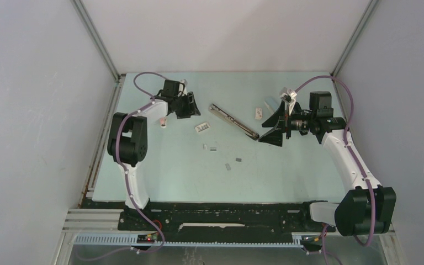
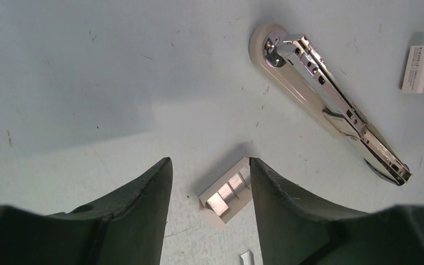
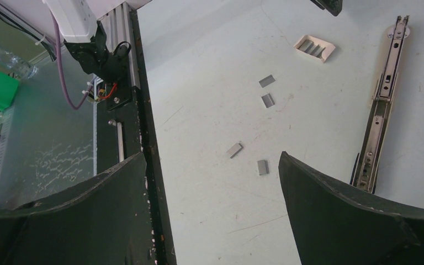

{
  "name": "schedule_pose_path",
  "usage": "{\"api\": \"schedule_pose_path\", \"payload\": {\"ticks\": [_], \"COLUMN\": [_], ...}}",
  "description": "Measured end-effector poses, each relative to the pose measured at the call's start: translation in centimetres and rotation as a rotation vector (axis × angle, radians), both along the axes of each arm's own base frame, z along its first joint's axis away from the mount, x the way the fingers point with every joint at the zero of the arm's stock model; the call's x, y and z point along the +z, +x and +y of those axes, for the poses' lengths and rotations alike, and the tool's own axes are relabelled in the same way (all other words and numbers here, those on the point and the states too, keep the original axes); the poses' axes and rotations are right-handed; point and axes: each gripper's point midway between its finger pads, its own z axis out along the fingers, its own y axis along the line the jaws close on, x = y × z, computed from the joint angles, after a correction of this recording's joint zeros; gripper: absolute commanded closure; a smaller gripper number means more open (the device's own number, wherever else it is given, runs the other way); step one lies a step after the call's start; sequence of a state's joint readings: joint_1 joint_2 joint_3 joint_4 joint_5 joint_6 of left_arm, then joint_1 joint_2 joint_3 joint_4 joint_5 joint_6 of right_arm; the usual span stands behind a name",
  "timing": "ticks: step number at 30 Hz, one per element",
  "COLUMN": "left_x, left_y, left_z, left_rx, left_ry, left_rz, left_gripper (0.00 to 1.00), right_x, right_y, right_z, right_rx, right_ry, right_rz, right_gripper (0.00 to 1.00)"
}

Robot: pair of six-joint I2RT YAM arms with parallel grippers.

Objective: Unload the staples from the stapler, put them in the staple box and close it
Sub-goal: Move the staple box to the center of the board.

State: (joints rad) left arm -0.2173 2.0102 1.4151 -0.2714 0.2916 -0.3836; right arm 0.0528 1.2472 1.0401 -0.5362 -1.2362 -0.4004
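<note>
The stapler (image 1: 233, 120) is long, slim and silver and lies opened out flat on the pale green table, between the two arms. It also shows in the left wrist view (image 2: 331, 105) and the right wrist view (image 3: 383, 94). Several loose staples (image 1: 212, 147) lie on the table nearer the arms; the right wrist view shows them as small grey strips (image 3: 262, 167). A small cream tray with staple strips (image 2: 227, 190) lies just ahead of my left fingers. My left gripper (image 2: 210, 161) is open and empty just short of the tray. My right gripper (image 3: 212, 157) is open and empty, right of the stapler's near end.
A white-pink piece (image 1: 259, 113) lies beyond the stapler, and another (image 1: 163, 122) lies by the left arm. The table's black front rail (image 3: 143, 138) runs along the near edge. Grey walls close in the sides and back.
</note>
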Motion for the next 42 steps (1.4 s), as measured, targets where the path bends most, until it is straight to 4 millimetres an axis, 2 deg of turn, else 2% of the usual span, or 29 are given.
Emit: {"api": "schedule_pose_path", "payload": {"ticks": [7,13,17,24,42], "left_x": [-1.7,-3.0,-3.2,-3.1,-3.6], "left_y": [0.1,-0.5,-0.8,-1.2,-3.5], "left_z": [-0.1,-0.6,-0.9,-1.8,-3.4], "left_rx": [-0.004,-0.023,-0.033,-0.059,-0.117], "left_ry": [0.006,-0.003,-0.007,-0.024,-0.054], "left_rz": [0.048,0.092,0.104,0.109,0.120], "left_gripper": [0.62,0.68,0.72,0.75,0.74], "right_x": [0.0,0.0,0.0,0.0,0.0], "right_y": [0.0,0.0,0.1,0.1,0.0], "right_z": [0.0,0.0,-0.1,-0.1,-0.1], "right_rx": [0.000,-0.001,-0.002,-0.003,-0.002], "right_ry": [0.000,0.000,0.000,0.002,0.002], "right_rz": [0.000,-0.002,-0.003,-0.002,0.001], "right_gripper": [0.00,0.00,0.00,0.00,0.00]}}
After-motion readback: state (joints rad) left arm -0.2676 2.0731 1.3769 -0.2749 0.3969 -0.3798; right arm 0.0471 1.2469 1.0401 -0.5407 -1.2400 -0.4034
